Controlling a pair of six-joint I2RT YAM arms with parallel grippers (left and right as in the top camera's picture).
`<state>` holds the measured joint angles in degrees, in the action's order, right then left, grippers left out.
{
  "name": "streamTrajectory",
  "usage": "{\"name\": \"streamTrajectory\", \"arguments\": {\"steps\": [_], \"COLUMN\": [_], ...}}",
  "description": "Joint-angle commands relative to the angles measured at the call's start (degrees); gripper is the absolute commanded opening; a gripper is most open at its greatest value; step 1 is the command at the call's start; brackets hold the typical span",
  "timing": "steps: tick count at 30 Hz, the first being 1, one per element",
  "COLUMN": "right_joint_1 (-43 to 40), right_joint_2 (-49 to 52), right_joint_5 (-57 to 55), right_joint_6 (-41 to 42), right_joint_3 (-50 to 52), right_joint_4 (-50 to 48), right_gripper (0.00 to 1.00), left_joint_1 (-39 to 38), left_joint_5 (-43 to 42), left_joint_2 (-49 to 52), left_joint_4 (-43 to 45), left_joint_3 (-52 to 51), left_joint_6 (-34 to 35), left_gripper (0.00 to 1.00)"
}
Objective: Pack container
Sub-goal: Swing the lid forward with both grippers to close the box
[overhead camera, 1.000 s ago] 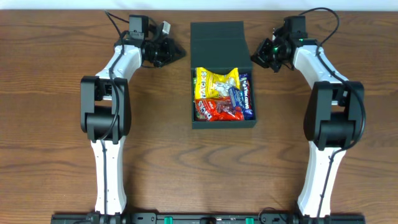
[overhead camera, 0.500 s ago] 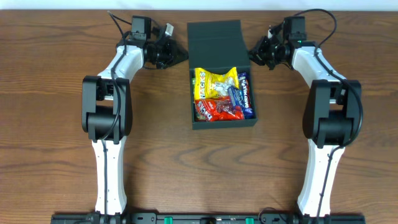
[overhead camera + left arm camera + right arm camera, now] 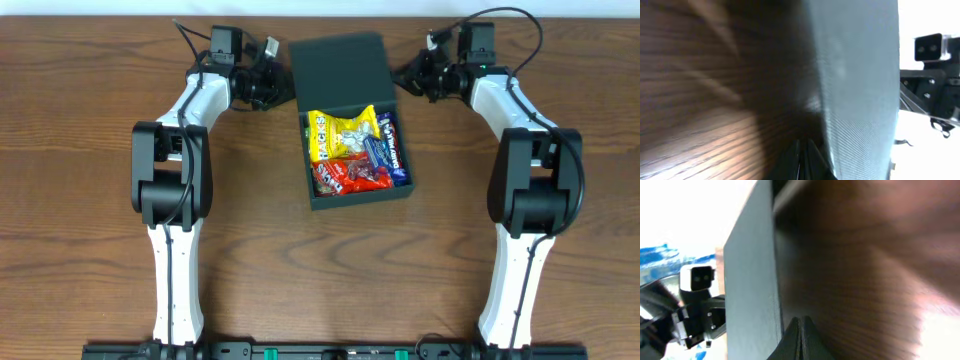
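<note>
1. Centrally, toward the far edge of the table (image 3: 90, 200): container (image 3: 358, 197), dark teal square box, sitting skewed, not square to the table edge.
2. Lid (image 3: 340, 65): hinged flap on the far side, open and standing up btw the two arms. I can see the interior from overhead.
3. Contents, packed close together:
   - yellow packet (image 3: 340, 135), far-left
   - red packet (image 3: 350, 178), near side
   - blue packet (image 3: 388, 150), along the right wall
4. Left gripper (image 3: 282, 90): at the lid's left edge, touching or just beside it; I can't tell which. On the wrist cam its fingers (image 3: 815, 162) are pressed together with no gap and nothing btw them. The lid's face fills the right of that view.
5. Right gripper (image 3: 402, 78): at the lid's right edge, opp. the left one. On the wrist cam its fingers (image 3: 791, 340) are closed to a point, holding nothing. The lid's face is on the left.
6. Past the lid, each wrist cam shows the other arm: right arm (image 3: 930, 85), left arm (image 3: 697, 305).
</note>
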<state>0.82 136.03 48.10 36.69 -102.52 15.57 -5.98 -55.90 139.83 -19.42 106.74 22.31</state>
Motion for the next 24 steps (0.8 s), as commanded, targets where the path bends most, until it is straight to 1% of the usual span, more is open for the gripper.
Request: {"name": "streamTrajectory", "arguments": {"steps": [1,5,8,10,11,13,14,16,17,21,24], "right_joint_1": [-0.2,-0.4,-0.4,-0.4,-0.3,-0.3,-0.3,-0.1,0.0,0.8,1.3], "right_joint_2": [0.3,0.3,0.3,0.3,0.1,-0.9,-1.5,-3.0,-4.5,-8.7,-11.6], "right_joint_5": [8.2,12.7,15.5,16.9,16.9,15.9,15.0,11.3,8.3,2.6,-1.9], "right_joint_6": [-1.2,-2.6,-3.6,-6.0,-7.4,-15.1,-17.6,-24.5,-29.2,-39.9,-44.2], "right_joint_3": [-1.0,-2.9,-5.2,-8.1,-9.0,-11.5,-12.1,-12.8,-12.8,-12.8,-12.8], "right_joint_4": [-2.9,-4.4,-4.2,-1.7,0.2,8.9,12.1,19.8,24.9,35.3,40.0], "right_gripper": [0.01,0.02,0.02,0.02,0.02,0.02,0.02,0.02,0.02,0.02,0.02], "left_joint_1": [0.2,0.2,0.2,0.2,0.2,0.2,0.1,0.0,-0.2,-1.1,-2.1], "left_joint_5": [-6.1,-7.1,-7.1,-6.8,-6.5,-4.6,-3.9,-1.9,-0.8,1.9,4.0], "left_joint_2": [0.9,-0.4,-1.7,-3.3,-4.0,-6.6,-7.4,-9.2,-10.7,-14.8,-17.2], "left_joint_4": [0.3,-2.2,-6.7,-10.6,-11.6,-15.5,-16.8,-19.8,-21.9,-26.1,-29.2], "left_joint_3": [3.5,8.1,11.5,13.2,13.2,13.2,13.2,13.2,13.2,13.2,13.2], "left_joint_6": [-0.4,-3.7,-7.7,-11.7,-13.0,-17.4,-18.9,-22.5,-25.3,-32.0,-36.0], "left_gripper": [0.06,0.06,0.06,0.06,0.06,0.06,0.06,0.06,0.06,0.06,0.06]}}
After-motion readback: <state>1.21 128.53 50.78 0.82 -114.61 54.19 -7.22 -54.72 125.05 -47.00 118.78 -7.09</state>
